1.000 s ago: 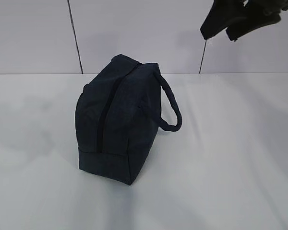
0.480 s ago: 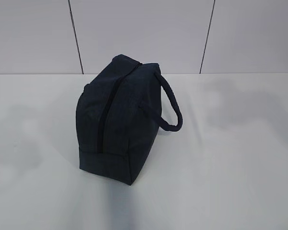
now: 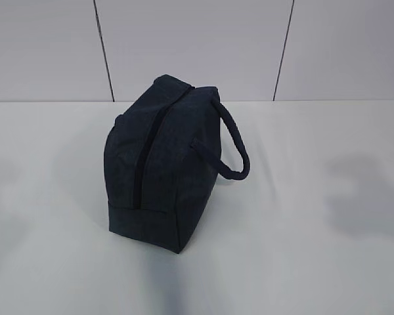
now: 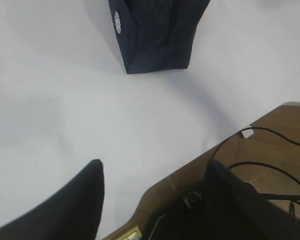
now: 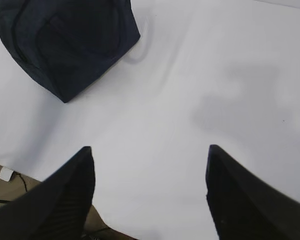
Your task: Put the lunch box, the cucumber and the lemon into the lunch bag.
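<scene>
The dark navy lunch bag (image 3: 164, 164) stands on the white table (image 3: 302, 249), its top zipper closed and its looped handle (image 3: 233, 147) hanging to the right. It also shows at the top of the left wrist view (image 4: 155, 35) and the top left of the right wrist view (image 5: 65, 42). The lunch box, the cucumber and the lemon are out of view. My left gripper (image 4: 155, 172) is open and empty, over the table's near edge. My right gripper (image 5: 149, 152) is open and empty, above bare table. Neither gripper shows in the exterior view.
Grey wall panels (image 3: 197, 46) stand behind the table. In the left wrist view the table's edge meets a brown wooden surface (image 4: 275, 145) with black cables (image 4: 260, 165).
The right gripper, at the exterior view's top right a second ago, has left that view. The dark tip at the left edge is gone too. The bag has not moved.
</scene>
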Tool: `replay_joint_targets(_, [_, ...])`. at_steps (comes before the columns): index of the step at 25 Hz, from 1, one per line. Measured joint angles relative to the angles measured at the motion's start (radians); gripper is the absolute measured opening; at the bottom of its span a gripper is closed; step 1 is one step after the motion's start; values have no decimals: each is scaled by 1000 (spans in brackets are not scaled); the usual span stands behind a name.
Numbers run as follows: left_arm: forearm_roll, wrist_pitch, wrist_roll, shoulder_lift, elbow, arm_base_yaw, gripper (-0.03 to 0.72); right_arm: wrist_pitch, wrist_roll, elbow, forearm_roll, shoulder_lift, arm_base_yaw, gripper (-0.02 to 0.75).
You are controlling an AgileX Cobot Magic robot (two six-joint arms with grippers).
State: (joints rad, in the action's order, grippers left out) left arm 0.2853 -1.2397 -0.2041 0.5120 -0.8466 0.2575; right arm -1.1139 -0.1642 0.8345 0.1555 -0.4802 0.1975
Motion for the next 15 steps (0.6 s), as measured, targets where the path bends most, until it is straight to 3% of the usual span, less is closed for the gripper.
replay_joint_targets(7, [-94,20,2,-156,82,0,458,-4,41,-189,-88,240,0,526])
replay_joint_targets(15, [-100,79,4,-267,264,0,458,-43,109,-303,-194,426,0,526])
